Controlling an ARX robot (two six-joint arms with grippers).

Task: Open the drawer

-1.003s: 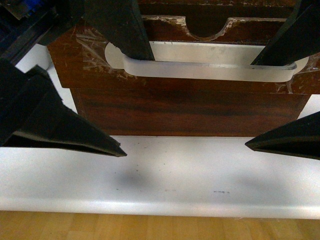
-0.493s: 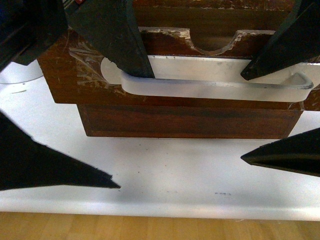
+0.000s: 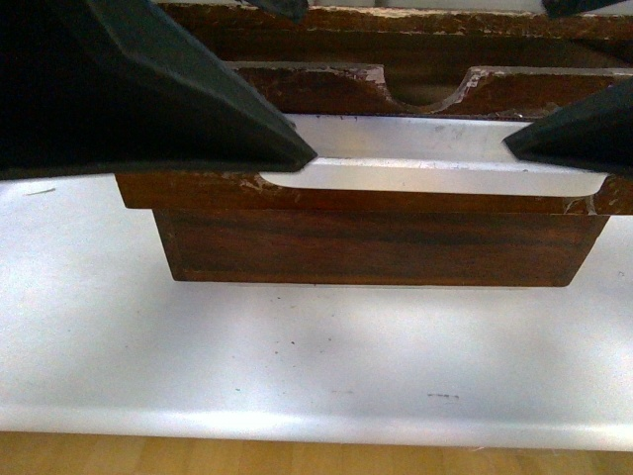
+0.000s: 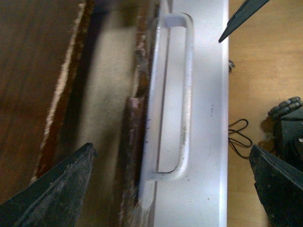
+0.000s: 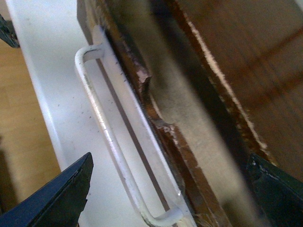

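The drawer (image 3: 198,188) is dark brown scratched wood with a half-round notch (image 3: 428,95) in its rim. It stands pulled out a little from the cabinet. Its long white handle (image 3: 445,181) also shows in the left wrist view (image 4: 187,94) and the right wrist view (image 5: 102,127). My left gripper (image 3: 307,89) is open over the handle's left end, and handle and rim lie between its fingers (image 4: 171,156). My right gripper (image 3: 529,79) is open over the right end in the same way (image 5: 170,161). Neither holds anything.
A plain handle-less drawer front (image 3: 376,247) sits below. The cabinet stands on a white table (image 3: 297,356) with its front edge near the wooden floor (image 3: 297,455). Black cables (image 4: 239,137) and a dark device (image 4: 289,123) lie on the floor.
Both grippers have moved up in the front view, and their lower fingers have come from in front of the table to handle height. More of the dark gap behind the drawer's rim shows.
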